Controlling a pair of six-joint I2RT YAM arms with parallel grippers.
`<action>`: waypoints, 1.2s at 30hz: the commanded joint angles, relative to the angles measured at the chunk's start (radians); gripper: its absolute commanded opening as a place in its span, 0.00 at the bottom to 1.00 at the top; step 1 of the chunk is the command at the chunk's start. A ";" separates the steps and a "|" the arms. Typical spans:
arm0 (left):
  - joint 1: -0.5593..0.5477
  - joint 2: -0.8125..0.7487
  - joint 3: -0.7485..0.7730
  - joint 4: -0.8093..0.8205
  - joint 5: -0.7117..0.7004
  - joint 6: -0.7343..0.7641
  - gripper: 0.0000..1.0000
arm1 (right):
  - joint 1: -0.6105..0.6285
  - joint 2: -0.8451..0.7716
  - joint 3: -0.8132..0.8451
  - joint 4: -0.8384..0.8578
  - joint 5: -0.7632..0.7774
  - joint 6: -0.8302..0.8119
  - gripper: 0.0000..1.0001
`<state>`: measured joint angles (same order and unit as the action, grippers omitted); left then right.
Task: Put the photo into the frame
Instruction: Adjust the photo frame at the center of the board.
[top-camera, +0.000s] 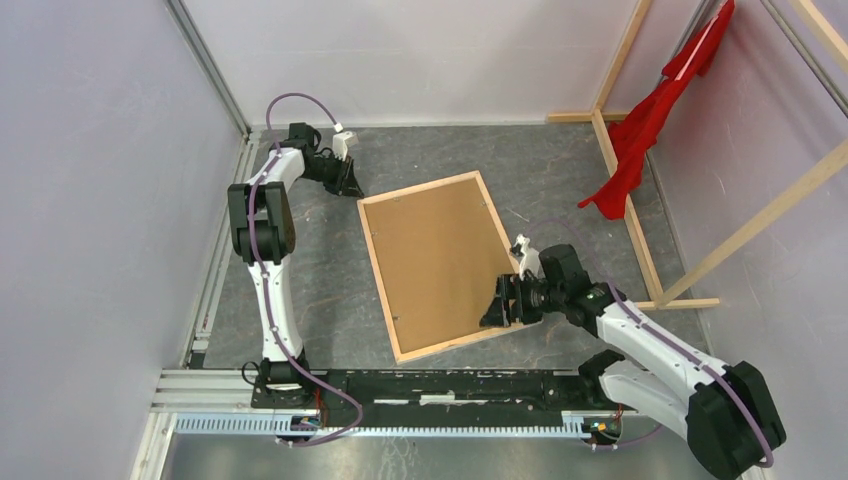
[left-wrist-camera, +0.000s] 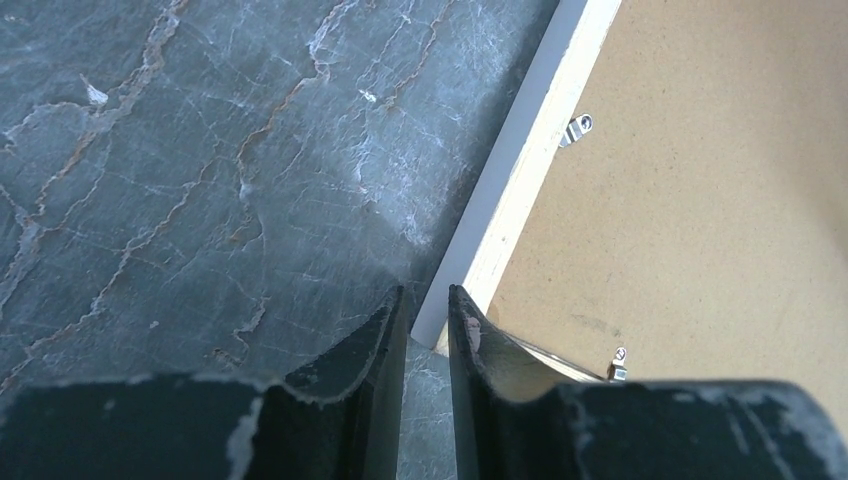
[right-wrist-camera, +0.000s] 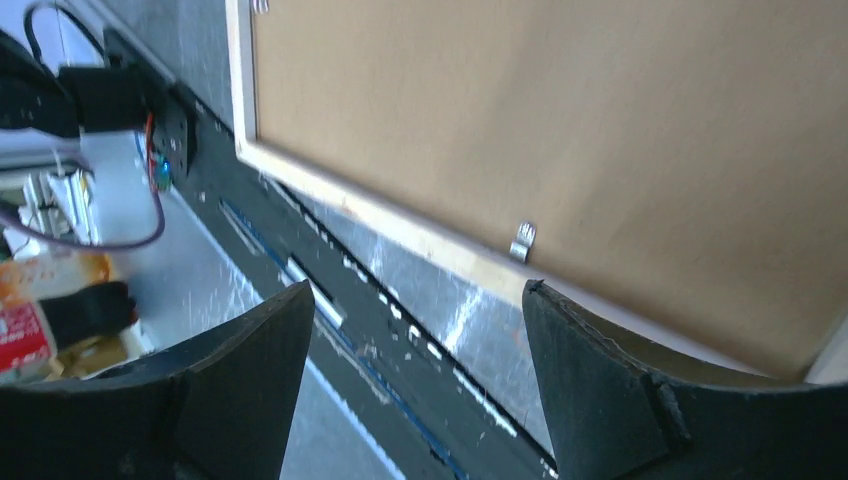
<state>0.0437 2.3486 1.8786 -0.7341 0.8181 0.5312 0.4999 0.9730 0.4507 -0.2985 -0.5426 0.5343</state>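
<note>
— How is the left gripper (left-wrist-camera: 422, 300)?
— Fingers nearly together, only a slit between them. The frame (left-wrist-camera: 530, 150) lies back-up on the table (left-wrist-camera: 200, 180), one corner right at the fingertips. Whether they touch it, I cannot tell.
— And the right gripper (right-wrist-camera: 415, 290)?
— Spread wide, holding nothing. The frame's wooden edge and a metal clip (right-wrist-camera: 522, 240) lie just ahead of its fingers, with the brown backing board (right-wrist-camera: 560, 110) beyond.

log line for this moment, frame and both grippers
frame: back up, backing board in | photo: not in view | left gripper: narrow, at frame corner, grip unclear | right gripper: open, by near-right corner
</note>
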 joint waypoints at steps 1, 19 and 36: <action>-0.006 0.038 0.021 0.014 -0.022 -0.010 0.29 | 0.000 -0.018 -0.062 -0.096 -0.131 -0.024 0.82; -0.032 -0.028 -0.108 -0.162 -0.039 0.216 0.21 | -0.057 0.266 0.102 0.043 0.168 -0.087 0.80; -0.030 -0.280 -0.545 -0.554 -0.119 0.746 0.16 | -0.167 0.562 0.418 0.092 0.343 -0.156 0.76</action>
<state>0.0559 2.0323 1.4467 -0.9577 0.7006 1.1053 0.3260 1.5085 0.7887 -0.3809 -0.2214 0.4091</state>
